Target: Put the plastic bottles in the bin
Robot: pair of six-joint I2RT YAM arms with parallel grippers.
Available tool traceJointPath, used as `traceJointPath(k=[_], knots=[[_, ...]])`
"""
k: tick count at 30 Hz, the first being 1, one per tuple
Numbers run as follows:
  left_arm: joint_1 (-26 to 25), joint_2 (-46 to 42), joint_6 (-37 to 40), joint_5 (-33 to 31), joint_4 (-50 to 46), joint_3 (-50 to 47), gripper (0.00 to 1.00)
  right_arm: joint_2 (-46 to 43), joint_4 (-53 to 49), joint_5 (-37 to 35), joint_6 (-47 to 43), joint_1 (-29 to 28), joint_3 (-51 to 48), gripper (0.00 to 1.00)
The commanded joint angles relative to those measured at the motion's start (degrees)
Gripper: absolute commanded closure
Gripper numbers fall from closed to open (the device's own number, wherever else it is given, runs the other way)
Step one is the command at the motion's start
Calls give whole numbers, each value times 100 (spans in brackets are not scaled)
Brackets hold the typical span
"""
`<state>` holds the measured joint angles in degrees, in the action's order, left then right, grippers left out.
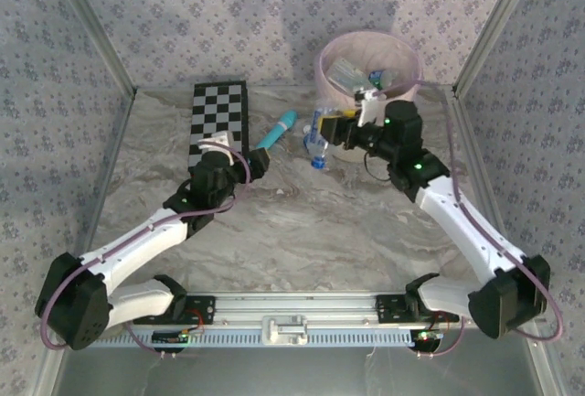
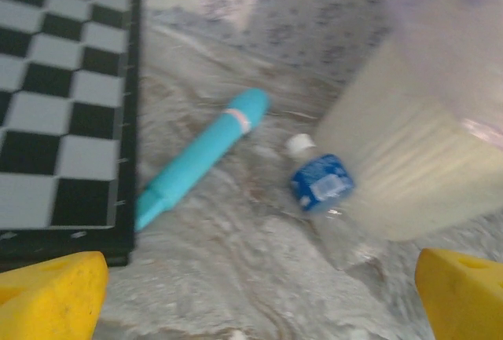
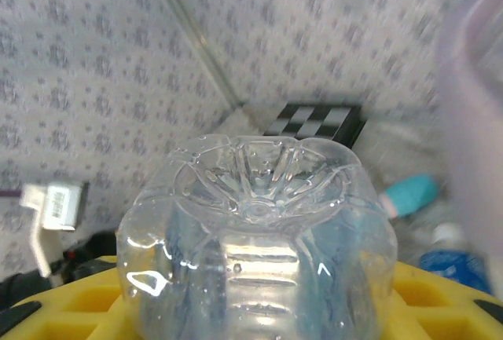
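The right gripper [image 3: 253, 312] is clamped on a clear ribbed plastic bottle [image 3: 255, 234], whose moulded base faces the wrist camera and whose sides sit between the yellow pads [image 3: 71, 297]; seen from above, this held bottle [image 1: 319, 120] hangs above the worktop [image 1: 302, 231], a marbled grey-beige surface, just beside the near wall of the round cream-white bin with a translucent pink liner [image 1: 325, 56]; it is outside the rim, not over the opening.

More small plastic bottles [image 1: 355, 72] lie inside the bin; their number is hard to tell.

The left gripper [image 2: 255, 305] has its yellow fingers [image 2: 47, 297] spread wide apart with nothing between them; ahead of it and well clear of the fingers, a second clear bottle with a blue label and white cap [image 2: 322, 187] lies on its side on the worktop, its body right against the bin's cream wall [image 2: 409, 159].

To that bottle's left lies a long teal wand-shaped object [image 2: 200, 155], near it but apart; further left lies a flat black-and-white checkerboard [image 2: 63, 112].
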<state>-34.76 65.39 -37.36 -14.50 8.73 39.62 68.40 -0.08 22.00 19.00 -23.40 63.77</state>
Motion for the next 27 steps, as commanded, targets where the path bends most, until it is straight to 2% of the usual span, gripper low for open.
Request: traceJointPath(k=[1, 5, 8, 15, 17, 22, 27], knots=[[279, 8, -786, -28, -405, -196, 0, -298, -269, -158, -405, 344, 404, 48], [329, 125, -1327, -294, -776, -270, 0, -249, -276, -293, -564, 722, 1008, 49], [330, 194, -1562, -249, -738, -377, 0, -91, -241, -547, -683, 914, 1369, 49], [289, 789, -1985, 679, 2, -577, 0, 421, 208, -1333, -1010, 1206, 2040, 49], [185, 1018, -2011, 877, 140, -540, 0, 624, 228, -1563, -1133, 1270, 2209, 49], [-238, 1297, -1898, 839, 155, -340, 0, 1219, -6, -1875, -1388, 1466, 2683, 49], [-404, 1354, -1802, 780, 93, -191, 0, 1870, -818, -2143, -1651, 1648, 3380, 49]])
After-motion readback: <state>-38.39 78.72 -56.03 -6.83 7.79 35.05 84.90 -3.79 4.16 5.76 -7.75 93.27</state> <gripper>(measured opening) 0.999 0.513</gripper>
